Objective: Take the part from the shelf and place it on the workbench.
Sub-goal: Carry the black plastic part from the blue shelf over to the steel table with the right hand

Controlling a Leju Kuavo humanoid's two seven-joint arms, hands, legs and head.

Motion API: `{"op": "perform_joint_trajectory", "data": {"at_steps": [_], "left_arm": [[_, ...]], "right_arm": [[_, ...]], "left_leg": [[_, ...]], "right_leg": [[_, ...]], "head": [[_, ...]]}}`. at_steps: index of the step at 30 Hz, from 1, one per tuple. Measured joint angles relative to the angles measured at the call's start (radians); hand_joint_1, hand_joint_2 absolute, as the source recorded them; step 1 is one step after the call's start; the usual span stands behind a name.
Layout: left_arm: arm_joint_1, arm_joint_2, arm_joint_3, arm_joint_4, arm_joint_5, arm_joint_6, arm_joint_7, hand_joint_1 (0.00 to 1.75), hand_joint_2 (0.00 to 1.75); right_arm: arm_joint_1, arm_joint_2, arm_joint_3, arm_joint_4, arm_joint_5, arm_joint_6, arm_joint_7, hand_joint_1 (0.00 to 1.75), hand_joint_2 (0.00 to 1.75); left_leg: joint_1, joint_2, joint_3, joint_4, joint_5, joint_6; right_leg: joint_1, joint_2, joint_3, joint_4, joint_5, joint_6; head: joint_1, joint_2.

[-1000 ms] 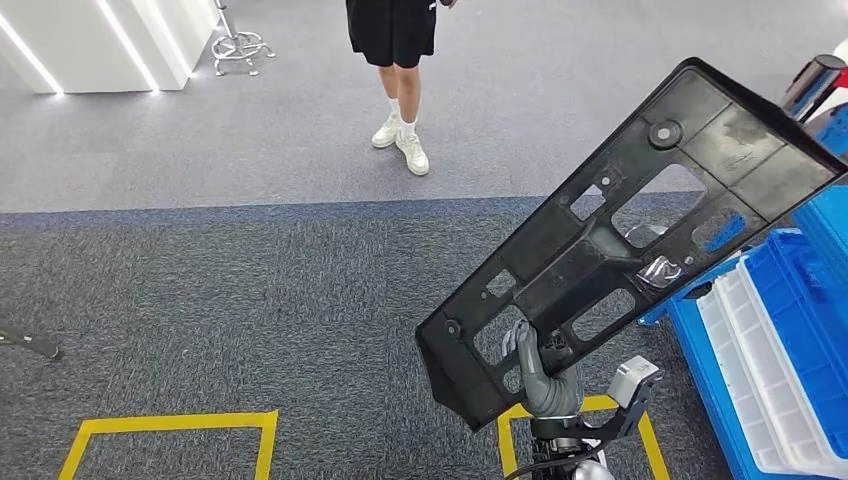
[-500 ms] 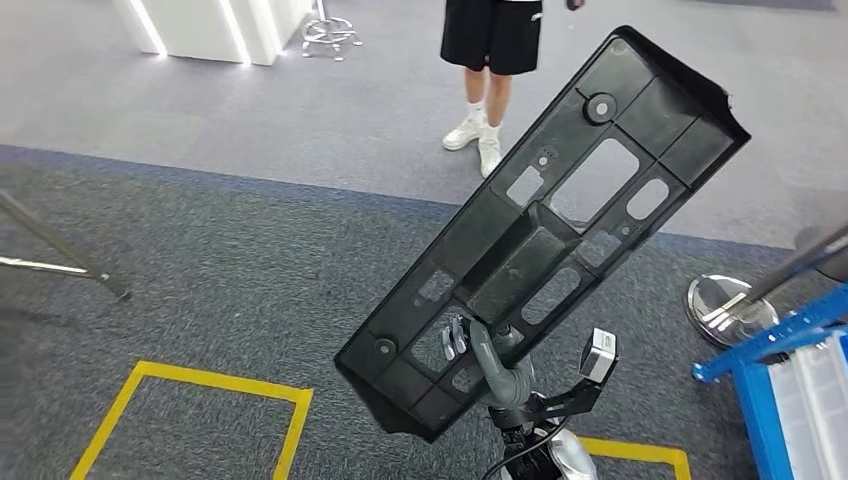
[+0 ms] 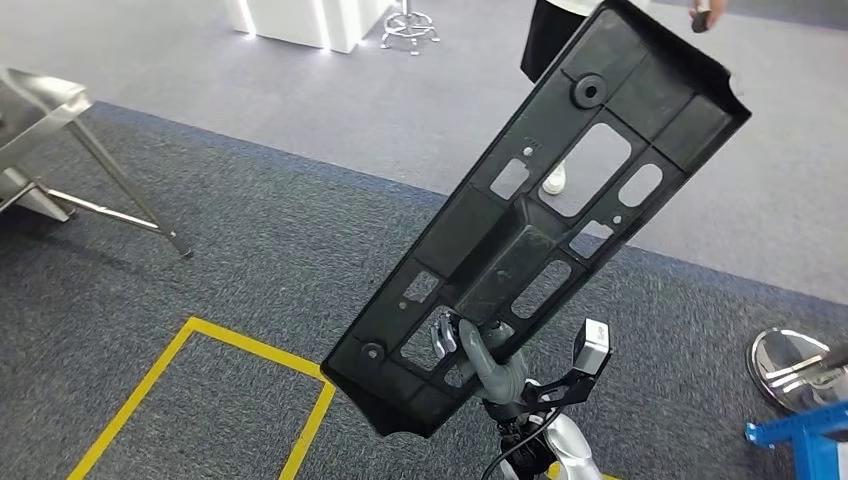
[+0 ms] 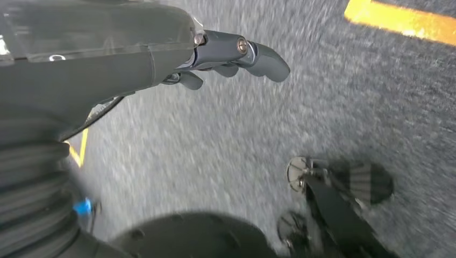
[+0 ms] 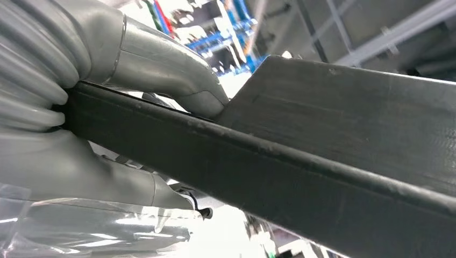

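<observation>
The part is a long black plastic panel with several cut-outs. It stands tilted in the air in the head view, its top end leaning to the upper right. My right hand grips it near its lower end, with fingers poking through a cut-out. In the right wrist view the grey thumb presses on the part's dark edge. My left hand hangs over grey carpet and holds nothing, its dark fingers stretched out.
A metal stand's legs are at the far left. Yellow tape marks a box on the carpet below. A person's legs stand behind the part. A chrome post base and a blue frame are at the lower right.
The camera has turned, so the floor scene slid to the right and the blue bins left the picture. The part stays in my right hand at much the same tilt.
</observation>
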Motion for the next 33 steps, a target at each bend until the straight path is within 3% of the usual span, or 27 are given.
{"op": "perform_joint_trajectory", "data": {"at_steps": [2, 4, 5, 7, 8, 10, 11, 12, 14, 16, 17, 19, 20, 22, 24, 25, 26, 27, 28, 30, 32, 33], "left_arm": [[-0.002, 0.013, 0.02, 0.0, 0.028, -0.027, -0.001, 0.0, 1.75], [-0.001, 0.026, 0.044, 0.0, 0.054, -0.038, -0.003, 0.0, 1.75], [0.001, 0.031, 0.055, 0.0, 0.063, -0.04, -0.004, 0.0, 1.75], [0.0, 0.038, 0.074, 0.0, 0.075, -0.045, -0.006, 0.0, 1.75], [-0.001, 0.041, 0.082, 0.0, 0.081, -0.048, -0.007, 0.0, 1.75], [-0.004, 0.047, 0.097, 0.0, 0.096, -0.053, -0.008, 0.0, 1.75], [-0.004, 0.049, 0.105, 0.0, 0.103, -0.057, -0.008, 0.0, 1.75], [-0.004, 0.05, 0.112, 0.0, 0.109, -0.06, -0.006, 0.0, 1.75], [-0.003, 0.051, 0.123, 0.0, 0.113, -0.064, 0.008, 0.0, 1.75], [-0.004, 0.05, 0.13, 0.0, 0.108, -0.065, 0.026, 0.0, 1.75], [-0.004, 0.049, 0.132, 0.001, 0.104, -0.063, 0.031, 0.0, 1.75], [-0.001, 0.049, 0.134, 0.001, 0.097, -0.053, 0.035, 0.0, 1.75], [0.001, 0.05, 0.135, 0.001, 0.097, -0.044, 0.035, 0.0, 1.75], [0.002, 0.05, 0.137, 0.001, 0.1, -0.021, 0.032, 0.0, 1.75], [-0.002, 0.049, 0.138, 0.001, 0.103, -0.001, 0.026, 0.0, 1.75], [-0.004, 0.049, 0.139, 0.001, 0.103, 0.005, 0.024, 0.0, 1.75], [-0.004, 0.049, 0.14, 0.001, 0.103, 0.008, 0.023, 0.0, 1.75], [-0.003, 0.049, 0.14, 0.001, 0.102, 0.011, 0.024, 0.0, 1.75], [-0.001, 0.049, 0.141, 0.001, 0.101, 0.012, 0.024, 0.0, 1.75], [0.0, 0.049, 0.141, 0.001, 0.096, 0.014, 0.025, 0.0, 1.75], [-0.003, 0.049, 0.141, 0.001, 0.093, 0.013, 0.024, 0.0, 1.75], [-0.004, 0.049, 0.141, 0.001, 0.091, 0.013, 0.024, 0.0, 1.75]], "right_arm": [[0.003, 0.001, -0.002, -0.011, 0.012, 0.013, 0.01, 1.75, 1.75], [0.005, 0.003, -0.004, -0.022, 0.018, 0.022, 0.019, 1.75, 1.75], [0.006, 0.004, -0.004, -0.027, 0.02, 0.025, 0.021, 1.75, 1.75], [0.007, 0.006, -0.004, -0.035, 0.021, 0.03, 0.024, 1.75, 1.75], [0.009, 0.006, -0.006, -0.037, 0.022, 0.032, 0.026, 1.75, 1.75], [0.014, 0.004, -0.009, -0.038, 0.023, 0.034, 0.028, 1.75, 1.75], [0.016, 0.003, -0.01, -0.037, 0.023, 0.035, 0.03, 1.75, 1.75], [0.016, 0.002, -0.01, -0.037, 0.024, 0.036, 0.031, 1.75, 1.75], [0.012, 0.002, -0.01, -0.037, 0.028, 0.039, 0.034, 1.75, 1.75], [0.006, 0.002, -0.01, -0.038, 0.037, 0.039, 0.043, 1.75, 1.75], [0.004, 0.002, -0.01, -0.039, 0.041, 0.037, 0.048, 1.75, 1.75], [0.003, 0.003, -0.01, -0.044, 0.048, 0.035, 0.059, 1.75, 1.75], [0.003, 0.004, -0.009, -0.048, 0.05, 0.035, 0.063, 1.75, 1.75], [0.003, 0.009, -0.009, -0.054, 0.053, 0.039, 0.067, 1.75, 1.75], [0.005, 0.011, -0.009, -0.056, 0.054, 0.043, 0.067, 1.75, 1.75], [0.005, 0.011, -0.009, -0.057, 0.054, 0.044, 0.066, 1.75, 1.75], [0.006, 0.011, -0.009, -0.056, 0.055, 0.045, 0.065, 1.75, 1.75], [0.006, 0.011, -0.009, -0.057, 0.055, 0.046, 0.062, 1.75, 1.75], [0.006, 0.011, -0.009, -0.057, 0.056, 0.047, 0.058, 1.75, 1.75], [0.008, 0.011, -0.009, -0.061, 0.06, 0.047, 0.053, 1.75, 1.75], [0.012, 0.01, -0.01, -0.067, 0.067, 0.046, 0.051, 1.75, 1.75], [0.015, 0.01, -0.011, -0.07, 0.07, 0.045, 0.051, 1.75, 1.75]], "left_leg": [[-0.009, 0.021, 0.023, -0.05, 0.006, 0.016], [-0.009, -0.005, 0.023, -0.054, 0.007, 0.029], [-0.008, -0.017, 0.026, -0.058, 0.009, 0.035], [-0.003, -0.04, 0.032, -0.065, 0.012, 0.046], [-0.003, -0.053, 0.033, -0.066, 0.012, 0.05], [-0.005, -0.082, 0.033, -0.065, 0.012, 0.055], [-0.007, -0.098, 0.034, -0.065, 0.011, 0.055], [-0.008, -0.114, 0.035, -0.065, 0.011, 0.055], [-0.008, -0.144, 0.039, -0.064, 0.009, 0.053], [-0.008, -0.17, 0.037, -0.059, 0.006, 0.045], [-0.006, -0.181, 0.033, -0.058, 0.005, 0.04], [-0.003, -0.202, 0.028, -0.06, 0.006, 0.027], [-0.002, -0.195, 0.026, -0.056, 0.003, 0.022], [-0.004, -0.144, 0.003, -0.006, -0.027, 0.014], [-0.002, -0.084, -0.056, 0.114, -0.085, 0.006], [0.001, -0.072, -0.088, 0.176, -0.109, 0.002], [0.004, -0.066, -0.106, 0.208, -0.114, -0.002], [0.006, -0.061, -0.106, 0.206, -0.101, -0.004], [0.008, -0.055, -0.087, 0.166, -0.072, -0.006], [0.004, -0.016, -0.02, 0.037, -0.012, -0.003], [-0.004, 0.014, 0.017, -0.041, 0.008, 0.012], [-0.008, 0.013, 0.019, -0.048, 0.003, 0.02]], "right_leg": [[0.006, -0.019, 0.006, -0.001, -0.006, 0.01], [0.007, -0.038, 0.013, -0.005, -0.011, 0.021], [0.005, -0.027, 0.015, 0.001, -0.018, 0.026], [0.0, 0.028, -0.012, 0.069, -0.061, 0.032], [-0.001, 0.062, -0.043, 0.133, -0.092, 0.033], [0.0, 0.089, -0.116, 0.259, -0.135, 0.031], [0.001, 0.093, -0.136, 0.283, -0.13, 0.03], [0.001, 0.095, -0.139, 0.271, -0.108, 0.028], [0.001, 0.117, -0.099, 0.156, -0.027, 0.021], [-0.001, 0.161, -0.055, 0.041, 0.023, 0.015], [0.0, 0.175, -0.045, 0.015, 0.029, 0.013], [0.002, 0.163, -0.04, 0.005, 0.026, 0.006], [0.002, 0.151, -0.035, 0.0, 0.027, 0.0], [0.0, 0.123, -0.024, -0.011, 0.028, -0.012], [0.004, 0.093, -0.016, -0.014, 0.023, -0.021], [0.006, 0.077, -0.014, -0.014, 0.02, -0.022], [0.006, 0.062, -0.011, -0.014, 0.017, -0.022], [0.007, 0.048, -0.009, -0.013, 0.013, -0.02], [0.006, 0.035, -0.005, -0.013, 0.009, -0.018], [0.009, 0.01, 0.005, -0.011, 0.0, -0.011], [0.015, -0.012, 0.011, -0.009, -0.009, 0.0], [0.018, -0.022, 0.014, -0.009, -0.013, 0.005]], "head": [[0.001, 0.0], [0.001, 0.0], [0.002, 0.0], [0.002, 0.0], [0.003, 0.0], [0.003, 0.0], [0.002, 0.0], [0.002, 0.0], [0.002, 0.0], [0.002, 0.0], [0.002, 0.0], [0.002, 0.0], [0.002, 0.0], [0.0, 0.0], [-0.001, 0.0], [-0.001, 0.0], [-0.001, 0.0], [-0.001, 0.0], [-0.001, 0.0], [-0.001, 0.0], [0.001, 0.0], [0.002, 0.0]]}}
